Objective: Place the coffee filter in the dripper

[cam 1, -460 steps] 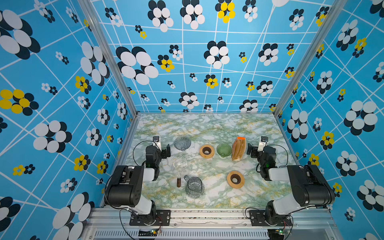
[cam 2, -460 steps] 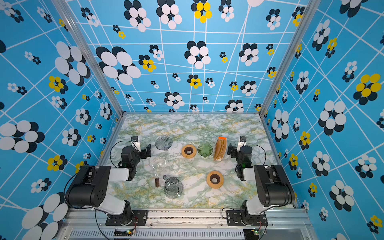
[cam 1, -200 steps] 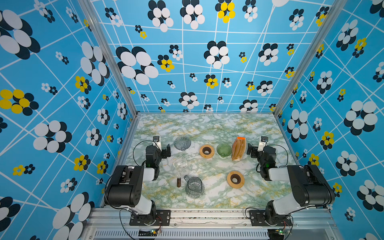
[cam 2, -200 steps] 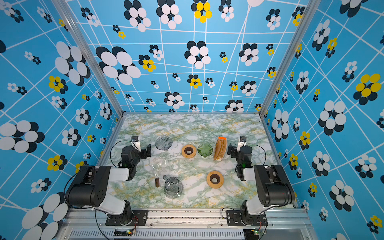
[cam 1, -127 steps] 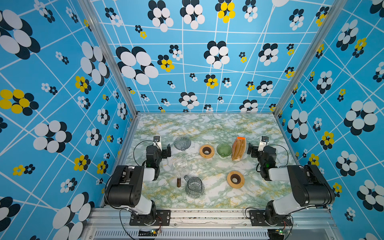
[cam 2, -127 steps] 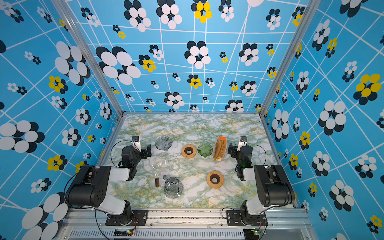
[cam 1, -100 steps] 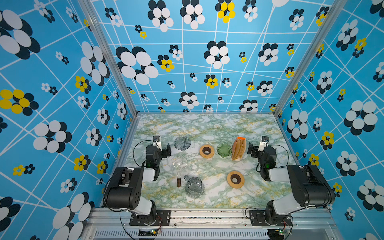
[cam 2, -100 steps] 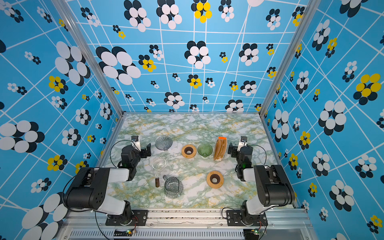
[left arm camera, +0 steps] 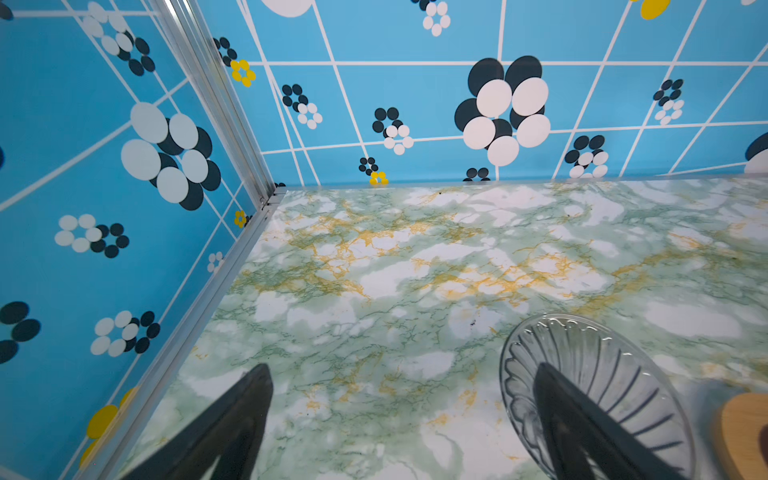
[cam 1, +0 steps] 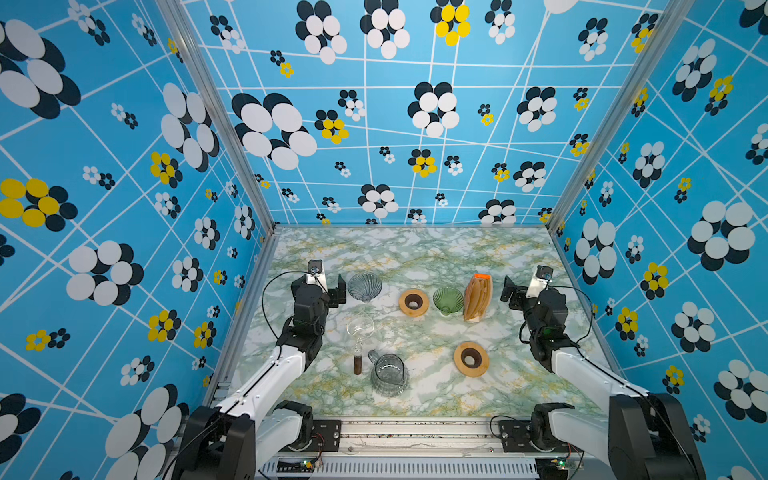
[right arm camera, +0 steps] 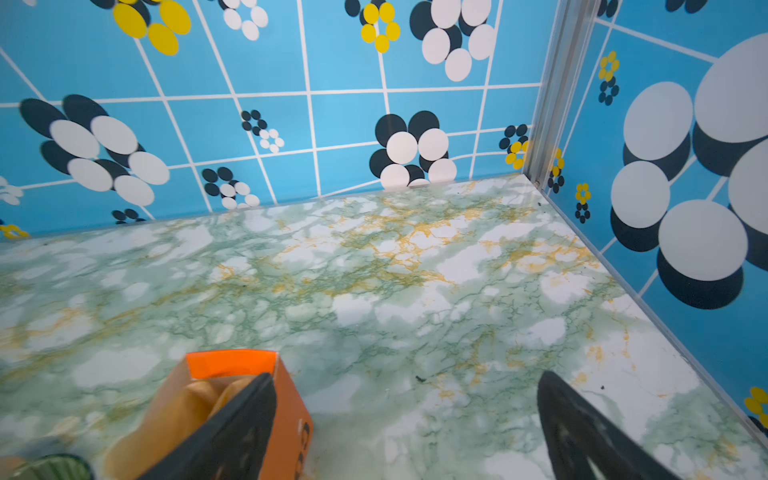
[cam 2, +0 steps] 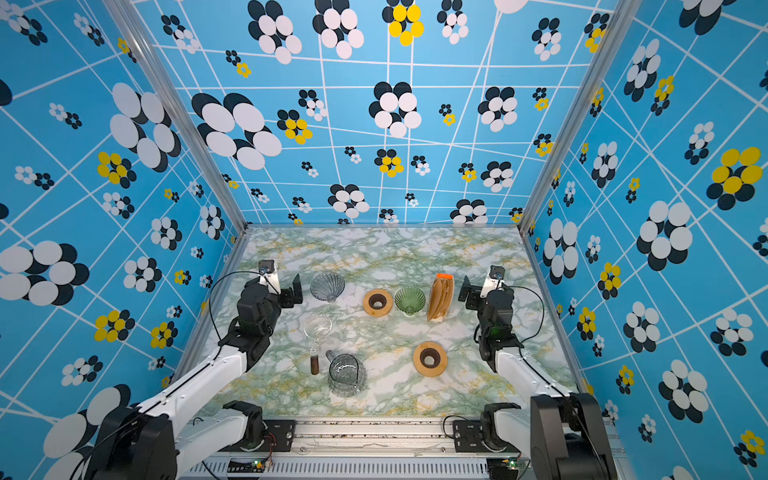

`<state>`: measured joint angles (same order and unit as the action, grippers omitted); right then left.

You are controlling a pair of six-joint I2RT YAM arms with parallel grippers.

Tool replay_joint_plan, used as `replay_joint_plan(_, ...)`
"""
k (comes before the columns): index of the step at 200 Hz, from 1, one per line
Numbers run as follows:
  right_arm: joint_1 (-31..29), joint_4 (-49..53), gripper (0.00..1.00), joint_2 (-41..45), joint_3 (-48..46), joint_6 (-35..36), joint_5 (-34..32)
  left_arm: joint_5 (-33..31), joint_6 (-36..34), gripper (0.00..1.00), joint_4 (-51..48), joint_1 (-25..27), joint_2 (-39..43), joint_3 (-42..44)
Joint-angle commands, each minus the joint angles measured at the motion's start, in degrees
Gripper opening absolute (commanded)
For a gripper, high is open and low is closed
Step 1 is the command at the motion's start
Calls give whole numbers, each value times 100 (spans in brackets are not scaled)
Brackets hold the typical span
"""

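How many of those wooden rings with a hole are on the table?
2. One wooden ring lies between the grey dripper and the green dripper; the second wooden ring lies nearer the front, right of the glass jug. Nothing seems to hide another.

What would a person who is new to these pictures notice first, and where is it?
First the blue walls with black, white and yellow flowers, around the green marble table. On it the brown coffee filter pack with its orange top stands right of the green dripper in both top views. The open right gripper is beside the pack, the open left gripper beside the grey glass dripper.
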<state>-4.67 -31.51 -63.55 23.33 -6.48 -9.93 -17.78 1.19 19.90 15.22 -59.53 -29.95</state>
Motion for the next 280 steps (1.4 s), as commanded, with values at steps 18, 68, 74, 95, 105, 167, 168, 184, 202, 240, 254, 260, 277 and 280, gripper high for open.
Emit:
replay_joint_plan(18, -447, 2352, 99, 754, 608, -1163, 938, -511, 1198, 99, -3252, 779, 826, -1029)
replay_joint_plan(68, -1826, 3915, 99, 1086, 1206, -1657, 890, 437, 2629, 99, -5530, 1742, 1188, -1765)
replay_joint_plan(74, -1985, 4085, 100, 1087, 1290, -1714, 920, 577, 2767, 99, -5686, 1840, 1205, -1800)
replay_joint_plan(95, -2621, 4573, 99, 1083, 1503, -1908, 943, 1127, 3016, 99, -6160, 2096, 1278, -1900)
replay_joint_plan(105, -2949, 4691, 99, 1075, 1529, -2024, 902, 1467, 2966, 99, -6253, 2123, 1353, -1887)
replay_joint_plan(167, -4626, 5500, 90, 416, 1941, -2624, 578, 1977, 1717, 99, -7107, 2053, 1717, -2559)
replay_joint_plan(168, -4646, 5516, 89, 402, 1949, -2632, 575, 1992, 1691, 99, -7115, 2049, 1721, -2577)
replay_joint_plan(184, -4941, 5746, 84, 175, 2152, -2723, 472, 2312, 1315, 99, -7260, 2045, 1729, -2767)
replay_joint_plan(202, -5198, 5992, 78, -106, 2428, -2864, 384, 2503, 1024, 99, -7221, 2046, 1824, -2811)
replay_joint_plan(240, -5654, 6340, 70, -720, 3009, -3123, 144, 3015, 631, 99, -6795, 2037, 2165, -2591)
replay_joint_plan(254, -5791, 6540, 67, -958, 3265, -3285, -16, 3039, 600, 99, -6640, 2037, 2296, -2445)
replay_joint_plan(260, -5831, 6638, 65, -1055, 3375, -3394, -68, 2991, 601, 99, -6580, 2037, 2366, -2393)
replay_joint_plan(277, -5978, 6644, 62, -1239, 3506, -3680, -208, 2864, 613, 99, -6297, 2036, 2686, -2154)
replay_joint_plan(280, -5998, 6633, 61, -1265, 3524, -3725, -223, 2838, 615, 99, -6258, 2037, 2744, -2106)
